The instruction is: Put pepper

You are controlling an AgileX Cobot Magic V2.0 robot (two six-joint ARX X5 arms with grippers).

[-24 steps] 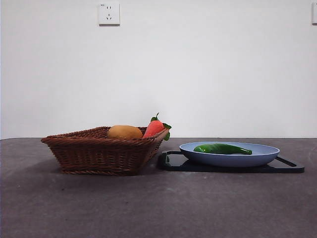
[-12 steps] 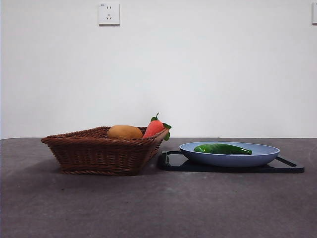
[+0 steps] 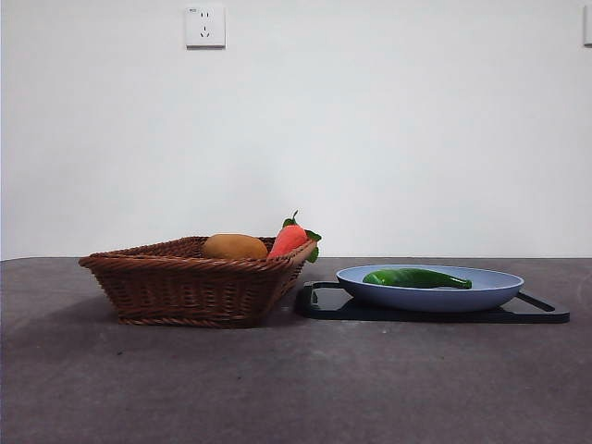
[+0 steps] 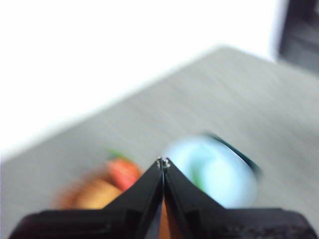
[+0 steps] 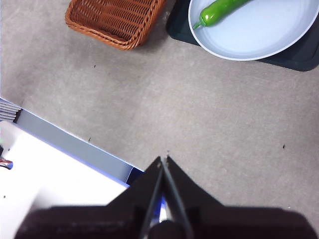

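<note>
Green pepper (image 3: 416, 277) lay on the blue plate (image 3: 490, 292). Left gripper (image 4: 163, 163) and right gripper (image 5: 164, 159) hung clear above the table, both pinched together, empty.

evenly and softly lit in the front view, sharp throughout, with a faint shadow left of the basket (image 3: 199, 277) on the table (image 3: 296, 388) and a dull sheen on the pepper (image 3: 416, 277). heavily smeared by motion blur in the left wrist view, washed out to white across the upper part, only the left gripper (image 4: 163, 163) crisp. clear and bright in the right wrist view, overexposed white at one corner.
</note>
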